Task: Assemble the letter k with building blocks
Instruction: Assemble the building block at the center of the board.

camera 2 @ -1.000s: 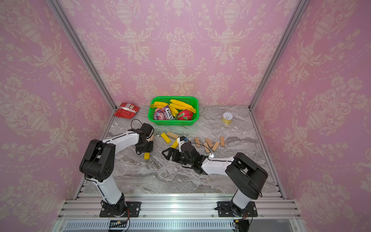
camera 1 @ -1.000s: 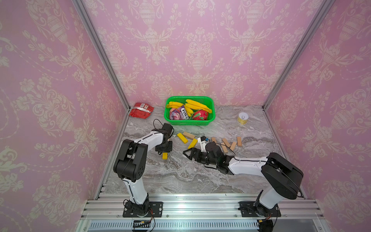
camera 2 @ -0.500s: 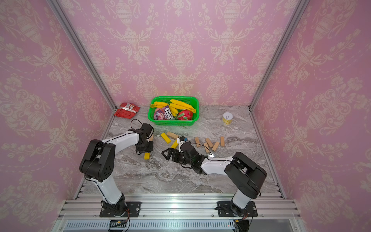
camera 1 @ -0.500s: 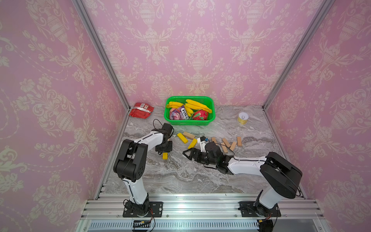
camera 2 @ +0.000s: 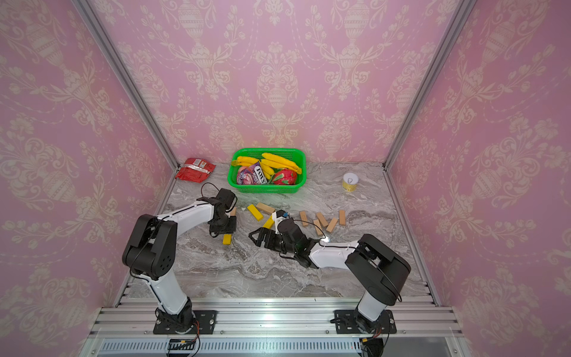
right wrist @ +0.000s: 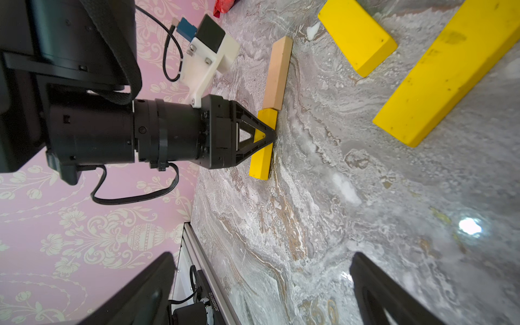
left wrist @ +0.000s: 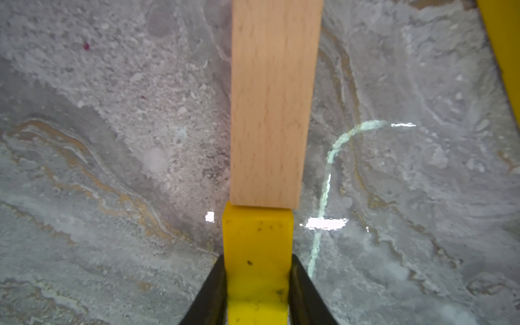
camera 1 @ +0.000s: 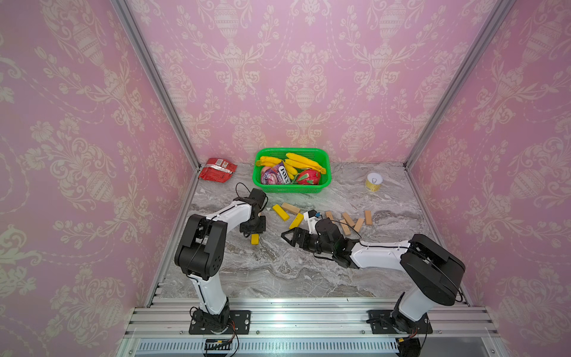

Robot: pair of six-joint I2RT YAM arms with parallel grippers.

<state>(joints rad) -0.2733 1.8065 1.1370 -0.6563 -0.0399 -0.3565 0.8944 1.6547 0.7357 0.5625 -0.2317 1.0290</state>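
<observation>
Yellow block [left wrist: 257,239], clamped in the left claw [camera 1: 253,231], lay flat on the marble counter [camera 1: 278,272] toward its left edge, one end touching a wood block [left wrist: 270,107] end to end. The right claw [camera 1: 286,237] hung empty near the counter's middle, jaws wide apart. Two loose yellow blocks [camera 1: 280,212] and a scatter of wood blocks [camera 1: 349,219] lay nearer the back edge.
</observation>
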